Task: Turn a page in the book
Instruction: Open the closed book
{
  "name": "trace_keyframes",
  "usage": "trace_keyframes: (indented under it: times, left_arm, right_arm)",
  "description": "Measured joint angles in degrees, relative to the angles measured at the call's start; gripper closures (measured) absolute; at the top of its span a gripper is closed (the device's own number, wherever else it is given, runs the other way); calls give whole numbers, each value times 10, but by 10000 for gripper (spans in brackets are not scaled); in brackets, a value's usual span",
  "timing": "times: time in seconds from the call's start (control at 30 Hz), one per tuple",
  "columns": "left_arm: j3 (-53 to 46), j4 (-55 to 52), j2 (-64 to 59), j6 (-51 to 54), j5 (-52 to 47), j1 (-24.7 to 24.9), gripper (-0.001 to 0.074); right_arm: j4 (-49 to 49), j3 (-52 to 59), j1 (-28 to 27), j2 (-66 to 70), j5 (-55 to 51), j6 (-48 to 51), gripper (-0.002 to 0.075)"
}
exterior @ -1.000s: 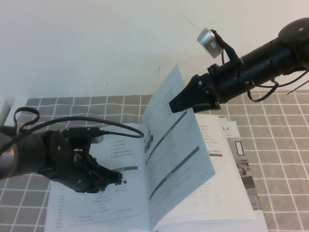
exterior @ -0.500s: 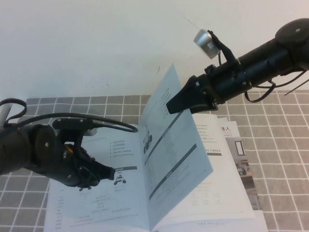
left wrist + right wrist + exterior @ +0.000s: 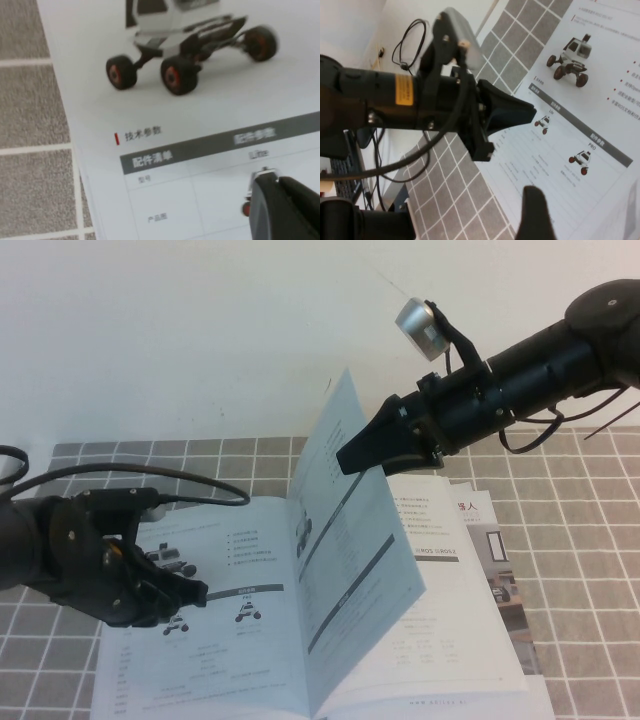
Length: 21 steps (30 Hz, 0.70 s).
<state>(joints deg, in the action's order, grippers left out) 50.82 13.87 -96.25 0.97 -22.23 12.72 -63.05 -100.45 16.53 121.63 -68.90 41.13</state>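
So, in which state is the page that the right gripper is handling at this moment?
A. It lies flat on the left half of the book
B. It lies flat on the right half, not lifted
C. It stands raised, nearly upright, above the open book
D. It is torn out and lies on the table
C: in the high view the page stands up from the spine of the book, its upper edge at the right gripper; the left gripper is over the left-hand page.

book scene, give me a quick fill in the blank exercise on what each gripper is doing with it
1. The right gripper holds the page lifted off the open book by its ____ edge.
2. The left gripper sits over the book's ____ half.
3. The cloth under the book has a ____ pattern.

Missing words: top; left; grid
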Motion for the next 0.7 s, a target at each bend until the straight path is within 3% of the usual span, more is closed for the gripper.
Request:
trace_keyframes:
  times: [0.7]
  left_arm:
    - [0, 0, -40, 0, 3, 0, 738]
  right_arm:
    - [0, 0, 1, 0, 0, 1, 279]
